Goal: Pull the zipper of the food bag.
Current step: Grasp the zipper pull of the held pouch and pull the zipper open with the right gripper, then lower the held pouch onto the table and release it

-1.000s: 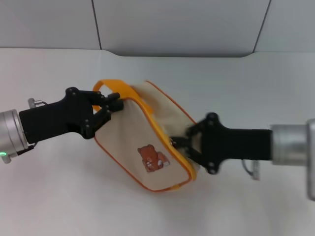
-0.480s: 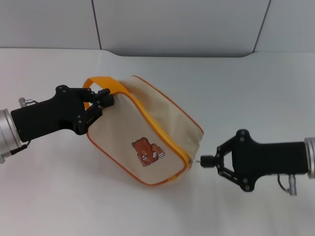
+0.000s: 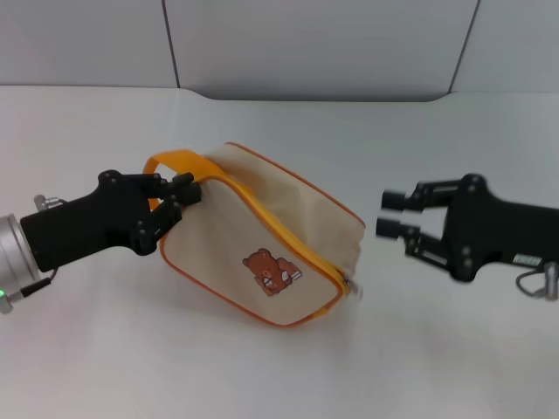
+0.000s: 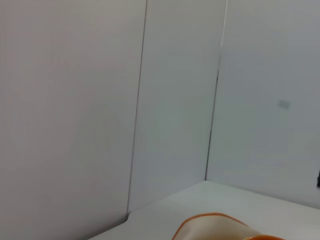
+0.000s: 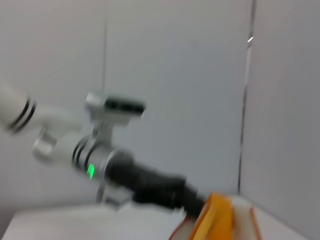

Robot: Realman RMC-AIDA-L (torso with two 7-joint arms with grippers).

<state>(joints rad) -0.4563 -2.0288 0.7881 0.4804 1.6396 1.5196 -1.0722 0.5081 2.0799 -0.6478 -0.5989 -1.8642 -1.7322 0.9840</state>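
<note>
The food bag [image 3: 288, 205], a cream pouch with a brown bear picture, lies on the white table in the head view. Its orange-yellow zipper [image 3: 279, 230] runs along the upper edge, and the small silver pull tab [image 3: 352, 286] hangs free at the right end. My left gripper [image 3: 182, 192] is shut on the bag's left end beside the orange-yellow strap [image 3: 166, 161]. My right gripper [image 3: 393, 215] is open and empty, a short way up and right of the pull tab and apart from the bag. The bag's top shows in the left wrist view [image 4: 215, 227].
The white table [image 3: 105, 349] extends on all sides of the bag. Grey wall panels [image 3: 306, 44] stand behind it. The right wrist view shows my left arm [image 5: 120, 170] holding the bag's orange end [image 5: 215, 215].
My right gripper has let go of the pull tab, opened, and moved up and to the right away from the bag. The bag's right end has settled slightly.
</note>
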